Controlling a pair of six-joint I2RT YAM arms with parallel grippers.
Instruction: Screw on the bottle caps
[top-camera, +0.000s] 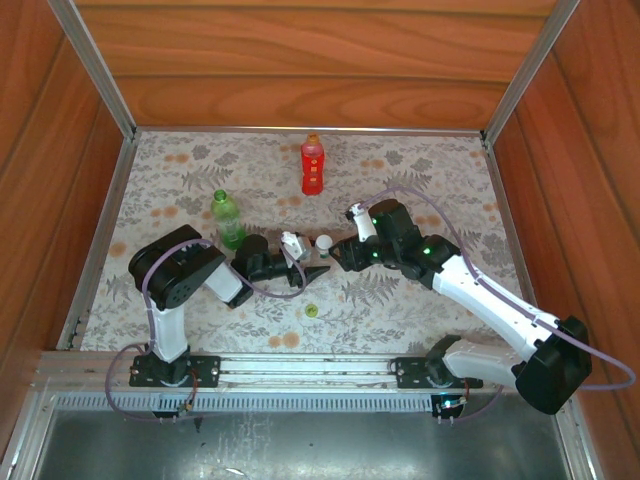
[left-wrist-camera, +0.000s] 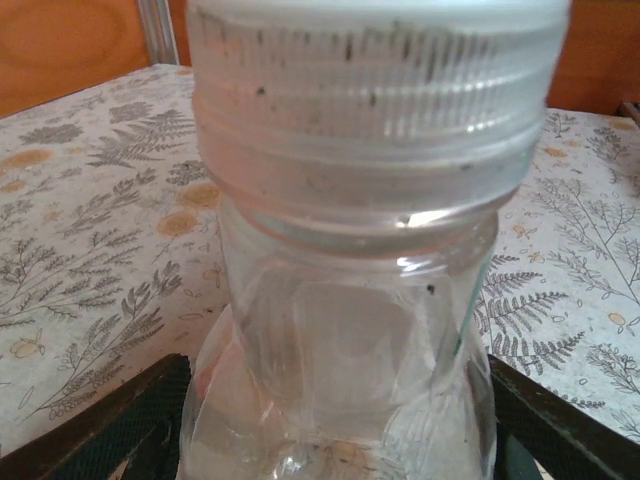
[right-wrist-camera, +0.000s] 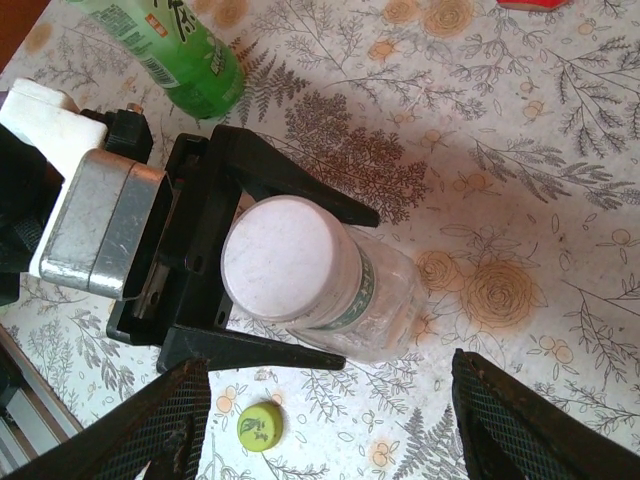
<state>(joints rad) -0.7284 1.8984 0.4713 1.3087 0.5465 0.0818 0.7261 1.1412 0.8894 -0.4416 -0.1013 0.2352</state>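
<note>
**Desk editor:** What is the left hand (right-wrist-camera: 358, 290) doing?
**Photographer:** Its black fingers (right-wrist-camera: 300, 182) bracket the clear bottle (right-wrist-camera: 378, 300), which stands upright on the desk (right-wrist-camera: 520, 180) with the white cap (right-wrist-camera: 288, 258) on its neck. Whether they are squeezing or only flanking it, I cannot tell.
**Desk editor:** And the right hand (right-wrist-camera: 330, 362)?
**Photographer:** It is spread wide above and holds nothing. A yellow-green cap (right-wrist-camera: 260, 428) lies loose beside the left hand. The green bottle (right-wrist-camera: 185, 55) stands near, the red bottle (top-camera: 313, 165) well apart.

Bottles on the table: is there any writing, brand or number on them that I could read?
Green bottle: the label has printed characters, too blurred to read.
Red bottle: the label is too small to read.
Clear bottle: it has a green label band, unreadable.
No legible text.
</note>
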